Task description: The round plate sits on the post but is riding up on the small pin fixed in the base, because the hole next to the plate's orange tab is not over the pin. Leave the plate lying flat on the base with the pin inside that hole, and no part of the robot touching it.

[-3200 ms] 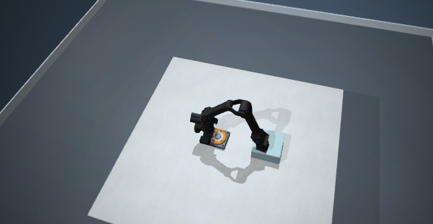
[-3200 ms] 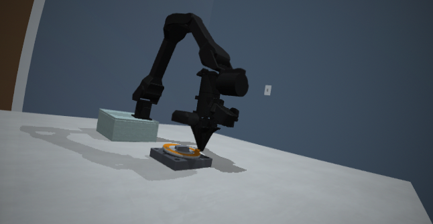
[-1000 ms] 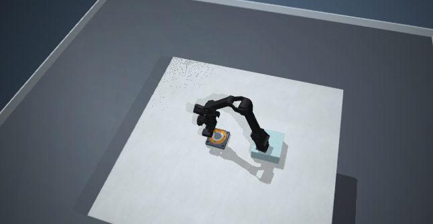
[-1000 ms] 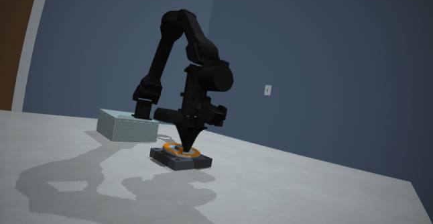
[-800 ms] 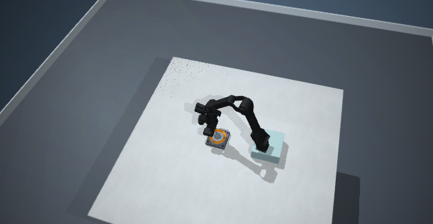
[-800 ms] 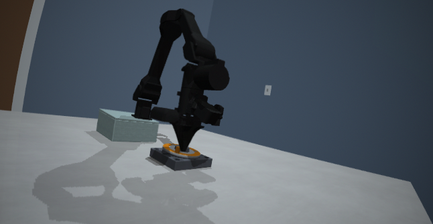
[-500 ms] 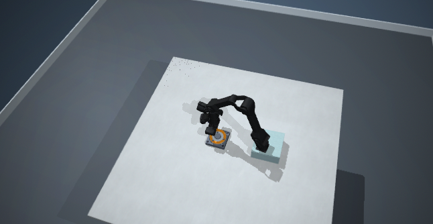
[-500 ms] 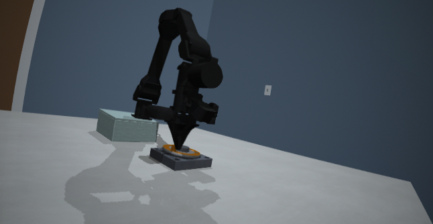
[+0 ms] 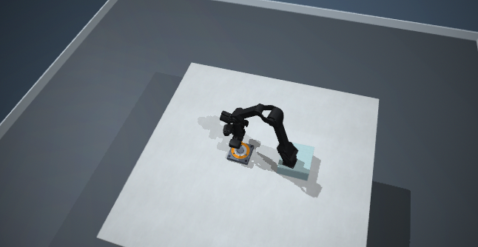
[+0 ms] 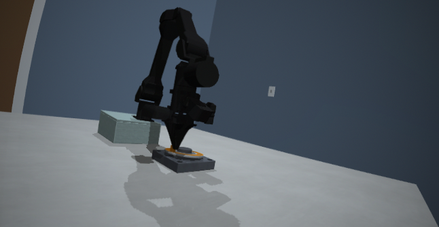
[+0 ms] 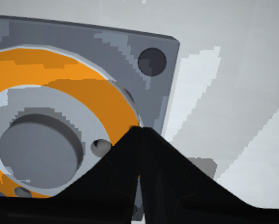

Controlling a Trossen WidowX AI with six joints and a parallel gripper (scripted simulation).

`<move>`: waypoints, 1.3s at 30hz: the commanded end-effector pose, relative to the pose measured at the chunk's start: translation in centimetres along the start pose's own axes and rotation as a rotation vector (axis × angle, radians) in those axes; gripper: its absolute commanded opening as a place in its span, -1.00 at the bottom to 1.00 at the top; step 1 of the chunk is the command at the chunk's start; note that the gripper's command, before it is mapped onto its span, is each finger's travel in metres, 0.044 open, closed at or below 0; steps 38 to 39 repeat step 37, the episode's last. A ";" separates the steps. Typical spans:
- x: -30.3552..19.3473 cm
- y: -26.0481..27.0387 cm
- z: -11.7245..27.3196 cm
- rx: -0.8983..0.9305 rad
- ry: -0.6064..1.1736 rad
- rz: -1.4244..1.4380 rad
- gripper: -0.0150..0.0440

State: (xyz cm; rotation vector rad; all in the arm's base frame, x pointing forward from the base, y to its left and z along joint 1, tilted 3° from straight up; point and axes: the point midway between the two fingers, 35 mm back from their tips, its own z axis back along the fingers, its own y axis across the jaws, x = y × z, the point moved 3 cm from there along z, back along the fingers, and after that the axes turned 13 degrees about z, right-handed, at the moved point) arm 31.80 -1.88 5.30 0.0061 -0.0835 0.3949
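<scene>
Black parallel-jaw gripper [image 11: 140, 132] is clenched, jaws fully together with nothing between them, the two fingers [image 10: 177, 134] forming one wedge that points straight down.

Round grey plate with an orange ring on top [image 11: 70, 106] sits directly under the tip, on the square dark-grey base block [image 11: 152, 90]. In the wrist view the closed tip meets the plate's outer orange rim on its right side; in the exterior view the tip [image 10: 175, 147] comes down onto the orange edge. It looks like contact, but I can't tell for sure whether it is touching or just above.

Grey round post [image 11: 39, 149] comes up through the plate's centre, left of the tip in the wrist view. A small hole in the plate's pale inner band [image 11: 101, 147] sits just left of the tip. Can't tell whether that is the hole by the tab, and I can't make out the pin or the orange tab.

Base has a dark round corner hole [image 11: 151, 60] ahead and right of the tip.

Whether the plate is flat or tilted can't be read at this resolution.

Arm [image 9: 274, 126] arches over from its pale blue-green mounting block [image 9: 301, 159], which stands well apart from the base, behind the gripper. All on the white table top [image 9: 185, 200].
</scene>
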 end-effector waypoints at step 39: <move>-1.2 0.2 3.1 0.006 0.013 -0.003 -0.49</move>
